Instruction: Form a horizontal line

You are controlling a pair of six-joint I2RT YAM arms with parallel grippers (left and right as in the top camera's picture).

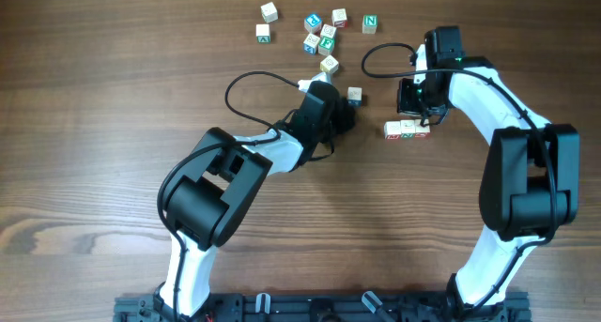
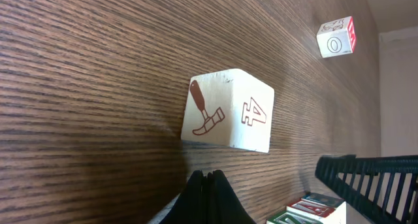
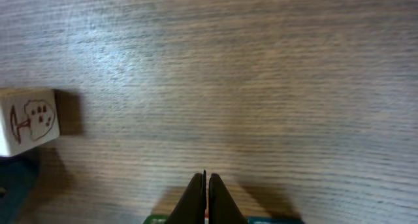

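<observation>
The horizontal line [image 1: 407, 130] is a short row of three pale letter cubes touching edge to edge, right of centre. It shows at the lower right of the left wrist view [image 2: 307, 211] and as green and blue edges under the fingers in the right wrist view [image 3: 274, 220]. My right gripper [image 1: 415, 118] [image 3: 205, 178] is shut and empty, its tips just behind the row's middle. My left gripper [image 1: 347, 111] [image 2: 208, 177] is shut and empty, just short of a single cube [image 1: 354, 95] [image 2: 228, 110] with a hammer and a 4.
Several loose letter cubes [image 1: 319, 38] lie scattered at the back of the wooden table, one of them closer [image 1: 329, 65]. A cube with a tree picture [image 3: 26, 119] lies left of the right gripper. A far cube [image 2: 336, 38] and the right arm's black housing [image 2: 366, 178] show in the left wrist view.
</observation>
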